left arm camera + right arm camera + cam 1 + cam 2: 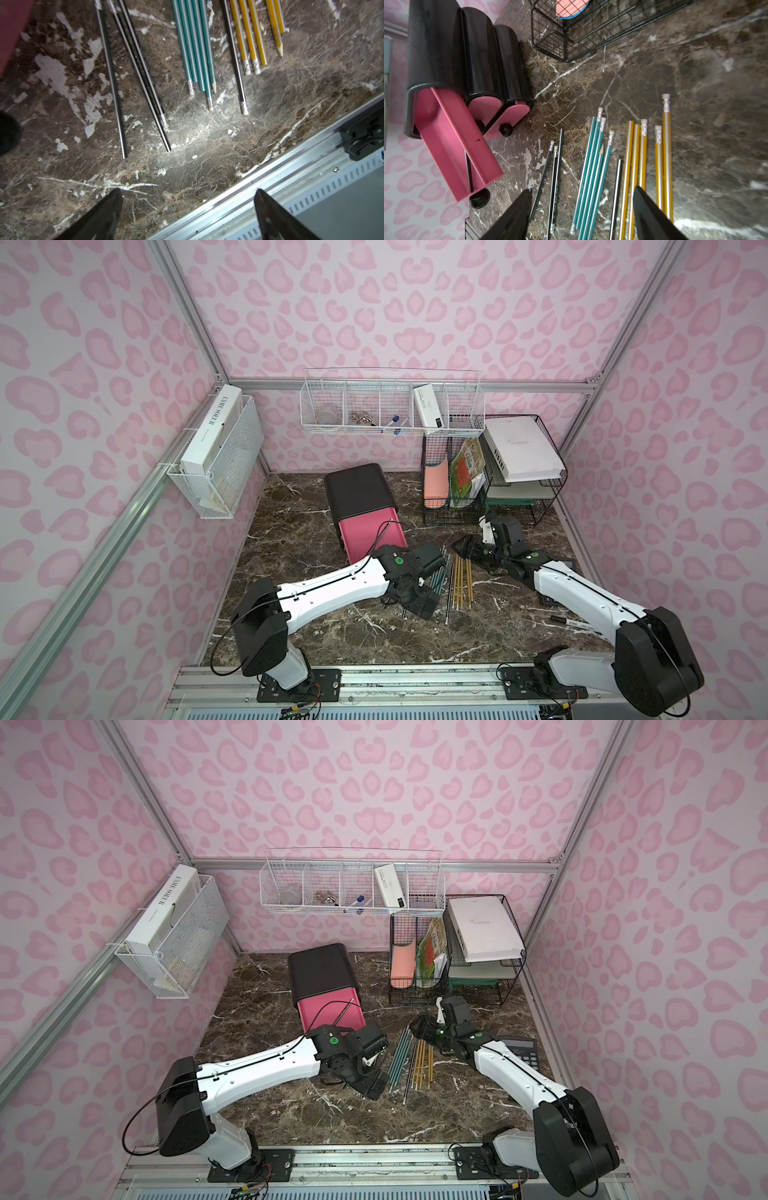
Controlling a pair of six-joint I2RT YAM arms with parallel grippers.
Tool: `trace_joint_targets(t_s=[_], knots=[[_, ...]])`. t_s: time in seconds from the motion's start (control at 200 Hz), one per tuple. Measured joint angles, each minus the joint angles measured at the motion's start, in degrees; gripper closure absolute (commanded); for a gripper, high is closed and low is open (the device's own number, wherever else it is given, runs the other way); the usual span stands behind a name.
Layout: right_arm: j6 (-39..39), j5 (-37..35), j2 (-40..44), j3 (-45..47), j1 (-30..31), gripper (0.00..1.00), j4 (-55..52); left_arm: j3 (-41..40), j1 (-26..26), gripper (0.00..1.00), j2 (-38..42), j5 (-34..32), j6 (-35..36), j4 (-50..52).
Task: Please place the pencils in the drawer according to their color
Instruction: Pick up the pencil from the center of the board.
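The drawer cabinet (pixel 359 489) (pixel 467 52) is black, and its top pink drawer (pixel 370 539) (pixel 452 145) is pulled out. One black pencil (pixel 468 172) lies inside that drawer. More pencils lie on the marble in groups: black ones (pixel 555 176) (pixel 128 62), teal ones (pixel 593 166) (pixel 193 41) (pixel 399 1056), and yellow ones (pixel 643 155) (pixel 247 31) (pixel 463 580). A single black pencil (pixel 616 187) lies between the teal and yellow groups. My right gripper (pixel 582 189) (pixel 465 547) hovers open over the far ends of the pencils. My left gripper (pixel 188 192) (pixel 419 601) is open beside their near ends, holding nothing.
A black wire-mesh rack (pixel 490 489) with books stands at the back right. A white wire basket (pixel 390 414) hangs on the back wall. A calculator (pixel 523 1048) and a white marker (pixel 577 624) lie by my right arm. A metal rail (pixel 291 187) edges the front.
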State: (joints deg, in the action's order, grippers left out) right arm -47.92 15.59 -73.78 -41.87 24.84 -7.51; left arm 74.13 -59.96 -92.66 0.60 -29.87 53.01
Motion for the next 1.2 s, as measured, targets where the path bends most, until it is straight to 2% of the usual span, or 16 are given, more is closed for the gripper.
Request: trace_joint_targets(t_s=[0.565,0.895,1.2], knots=[[1.64,-1.07,1.18,0.74,-3.82,0.31,-4.50,-3.80,-1.18,0.01,-9.14,11.96,1.53,-8.02],[1.64,-1.46,0.35,-0.50,-4.04,0.31,-5.44,-4.07,-0.96,0.02,-12.94,12.96,3.06,-9.64],[1.60,-1.88,-0.11,-0.96,-4.04,0.31,-5.88,-4.48,1.64,0.02,-13.86,11.15,4.11,-9.62]])
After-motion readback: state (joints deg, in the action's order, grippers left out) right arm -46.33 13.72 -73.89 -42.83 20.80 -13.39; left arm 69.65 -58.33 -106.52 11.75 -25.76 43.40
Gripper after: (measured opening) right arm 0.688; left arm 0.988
